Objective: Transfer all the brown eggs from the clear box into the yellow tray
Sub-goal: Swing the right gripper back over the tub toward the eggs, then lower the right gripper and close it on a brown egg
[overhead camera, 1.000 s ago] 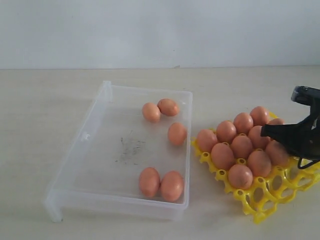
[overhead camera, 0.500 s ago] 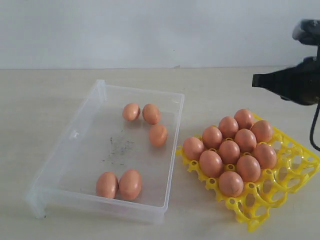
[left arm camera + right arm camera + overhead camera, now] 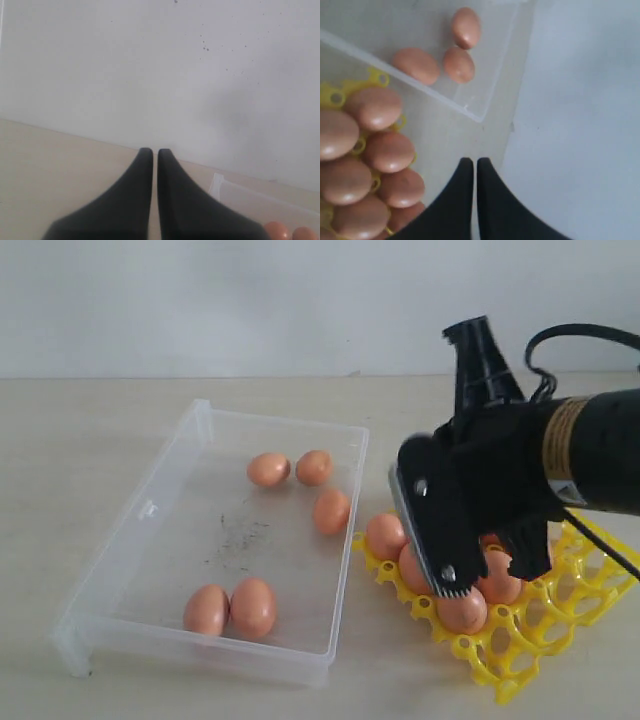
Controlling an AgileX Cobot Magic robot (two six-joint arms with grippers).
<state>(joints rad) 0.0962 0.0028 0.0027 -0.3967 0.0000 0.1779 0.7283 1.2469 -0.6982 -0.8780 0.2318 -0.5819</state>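
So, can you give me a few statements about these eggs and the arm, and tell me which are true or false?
1. Five brown eggs lie in the clear box. True.
2. The right gripper is carrying an egg. False: its jaws are shut together with nothing between them.
3. In the exterior view the yellow tray stands left of the clear box. False: it stands to the right of the box.
4. Some cups of the yellow tray are empty. True: the open cups along its near edge hold no egg.
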